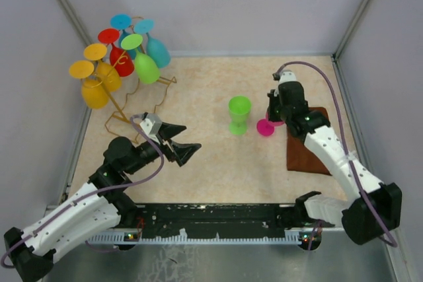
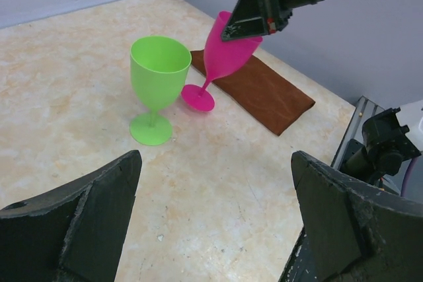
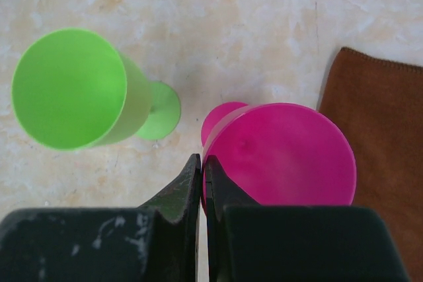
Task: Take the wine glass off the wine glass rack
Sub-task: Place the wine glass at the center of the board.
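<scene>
R fingers (image 3: 201, 170) are clamped on the rim of the pink wine glass (image 2: 228, 54). It is tilted, foot edge apparently touching the surface (image 1: 198, 97) beside the brown cloth (image 1: 310, 153), well apart from the wine glass rack (image 1: 119, 105). L fingers (image 2: 99, 209) stand wide apart, empty. Glass looks like light, stiff, smooth plastic, prob. slippery. Pinch the bowl wall or stem.
</scene>
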Controlling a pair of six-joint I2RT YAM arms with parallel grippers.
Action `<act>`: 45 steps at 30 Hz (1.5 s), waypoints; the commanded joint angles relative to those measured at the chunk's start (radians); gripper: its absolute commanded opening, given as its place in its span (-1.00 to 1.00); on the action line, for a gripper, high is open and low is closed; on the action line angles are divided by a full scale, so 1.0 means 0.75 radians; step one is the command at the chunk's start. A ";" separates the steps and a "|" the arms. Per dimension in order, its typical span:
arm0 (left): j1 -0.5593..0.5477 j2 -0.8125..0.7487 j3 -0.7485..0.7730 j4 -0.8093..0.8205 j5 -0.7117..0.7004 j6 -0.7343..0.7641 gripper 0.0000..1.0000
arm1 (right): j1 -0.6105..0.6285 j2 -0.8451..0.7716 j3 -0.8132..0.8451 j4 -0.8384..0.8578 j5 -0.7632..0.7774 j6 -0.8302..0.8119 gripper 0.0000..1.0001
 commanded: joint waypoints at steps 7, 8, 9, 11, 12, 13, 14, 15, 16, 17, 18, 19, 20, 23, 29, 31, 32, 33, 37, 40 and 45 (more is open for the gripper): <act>0.001 -0.006 0.075 -0.054 0.017 -0.047 0.99 | -0.022 0.393 0.273 0.197 -0.017 -0.060 -1.00; 0.001 -0.015 0.073 -0.058 0.020 -0.044 0.99 | -0.022 0.399 0.276 0.206 -0.025 -0.061 -1.00; 0.001 -0.022 0.069 -0.058 0.028 -0.039 0.99 | -0.022 0.403 0.278 0.213 -0.027 -0.065 -1.00; 0.002 -0.033 0.063 -0.055 0.060 -0.023 0.99 | -0.022 0.417 0.289 0.205 -0.022 -0.082 -1.00; 0.001 -0.035 0.061 -0.062 0.063 -0.021 0.99 | -0.022 0.428 0.306 0.188 -0.019 -0.090 -1.00; 0.001 -0.035 0.061 -0.069 0.061 -0.022 0.99 | -0.022 0.439 0.320 0.171 -0.019 -0.097 -1.00; 0.001 -0.033 0.060 -0.073 0.059 -0.022 0.99 | -0.022 0.450 0.331 0.155 -0.030 -0.109 -1.00; 0.001 -0.031 0.059 -0.074 0.055 -0.020 0.99 | -0.022 0.461 0.343 0.139 -0.042 -0.113 -0.99; 0.001 -0.030 0.059 -0.073 0.053 -0.021 0.99 | -0.022 0.466 0.352 0.130 -0.056 -0.116 -0.98; 0.001 -0.029 0.059 -0.071 0.049 -0.024 0.99 | -0.022 0.470 0.356 0.121 -0.066 -0.119 -0.97; 0.001 -0.028 0.057 -0.067 0.047 -0.024 0.99 | -0.022 0.473 0.358 0.119 -0.071 -0.120 -0.95; 0.001 -0.025 0.059 -0.063 0.047 -0.024 0.99 | -0.021 0.475 0.360 0.114 -0.068 -0.121 -0.95; 0.001 -0.025 0.059 -0.059 0.049 -0.026 0.99 | -0.022 0.476 0.362 0.110 -0.067 -0.125 -0.94; 0.001 -0.021 0.058 -0.058 0.053 -0.028 0.99 | -0.022 0.478 0.372 0.094 -0.074 -0.137 -0.94; 0.001 -0.026 0.054 -0.061 0.057 -0.034 0.99 | -0.022 0.499 0.401 0.054 -0.119 -0.159 -0.89; 0.001 -0.025 0.052 -0.059 0.054 -0.035 0.99 | -0.020 0.520 0.426 0.020 -0.106 -0.158 -0.87; 0.001 -0.023 0.052 -0.058 0.053 -0.036 0.99 | -0.020 0.530 0.445 0.003 -0.102 -0.157 -0.87; 0.001 -0.020 0.052 -0.056 0.052 -0.037 0.99 | -0.020 0.539 0.455 -0.008 -0.099 -0.163 -0.86; 0.002 -0.005 0.052 -0.050 0.058 -0.042 0.99 | -0.017 0.558 0.478 -0.028 -0.084 -0.174 -0.85; 0.001 0.005 0.052 -0.042 0.065 -0.046 0.99 | -0.017 0.558 0.481 -0.029 -0.120 -0.176 -0.79; 0.001 0.016 0.056 -0.040 0.069 -0.046 0.99 | -0.017 0.550 0.475 -0.020 -0.150 -0.176 -0.75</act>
